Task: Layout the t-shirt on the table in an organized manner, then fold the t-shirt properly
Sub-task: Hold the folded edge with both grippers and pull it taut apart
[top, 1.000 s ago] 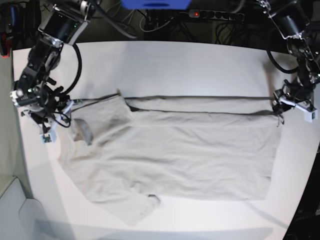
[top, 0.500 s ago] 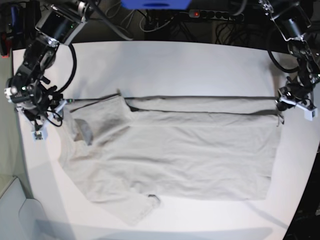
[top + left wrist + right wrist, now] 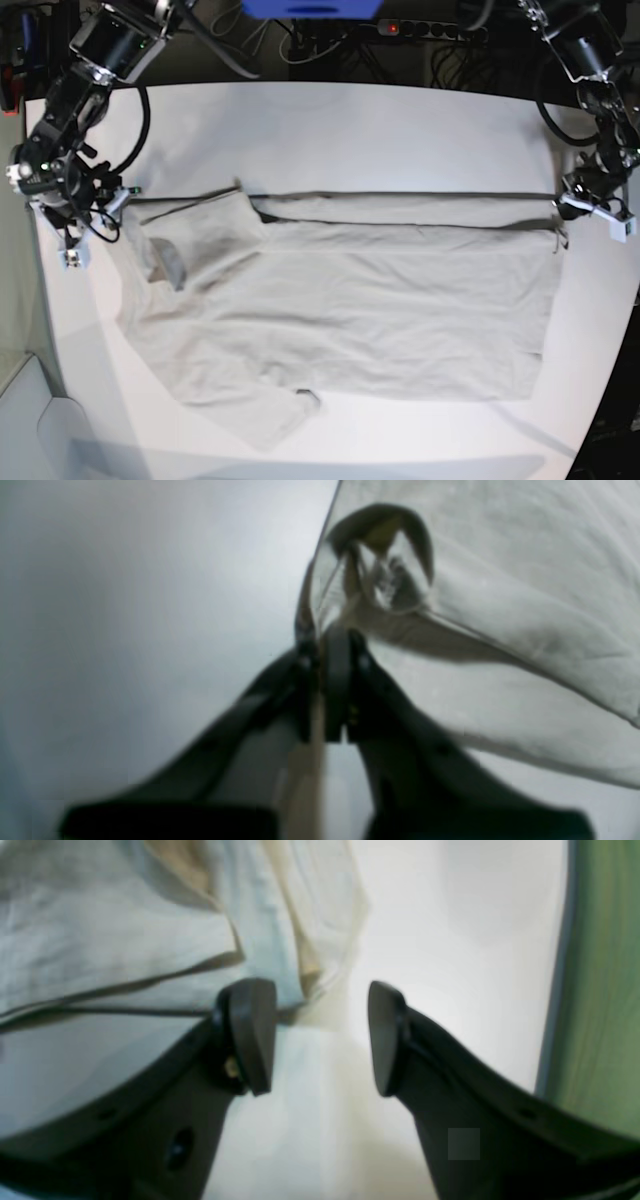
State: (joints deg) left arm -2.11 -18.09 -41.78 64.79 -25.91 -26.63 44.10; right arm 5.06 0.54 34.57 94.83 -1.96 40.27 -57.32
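You had the t-shirt (image 3: 340,300) lying across the middle of the table (image 3: 330,130), spread mostly flat, with its far long edge folded over into a straight band running side to side. On the base view's left a sleeve was turned back onto the body, and a second sleeve stuck out toward the near edge. Your left gripper (image 3: 327,645) sat at the shirt's far corner on the base view's right (image 3: 562,208), its jaws pinched together on the hem, and in the left wrist view a thin edge of cloth ran down between the fingers (image 3: 340,680) while a small loop of fabric puckered up just beyond the tips (that view was blurred, so the loop's make-up was hard to read). Your right gripper (image 3: 322,1035) stood at the opposite end, near the table's left side in the base view (image 3: 75,235), with its jaws spread apart and nothing between them. In the right wrist view the shirt's folded edge lay just past its left fingertip (image 3: 252,1032), and bare white table showed in the gap.
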